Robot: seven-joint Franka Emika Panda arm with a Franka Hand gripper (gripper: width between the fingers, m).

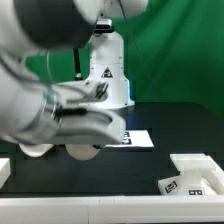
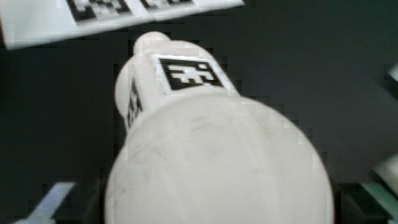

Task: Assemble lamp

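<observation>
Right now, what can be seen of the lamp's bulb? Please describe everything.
The bulb looks like matte white plastic: a smooth rounded body narrowing to a neck that carries a black-and-white square tag. It fills the wrist view, over the black table, its neck pointing toward the marker board. The gripper's fingers hold it.

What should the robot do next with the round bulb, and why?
Probably carry the bulb toward the square base, since the gripper grips it. The bulb sits in the gripper, and the base lies apart at the exterior view's right.
</observation>
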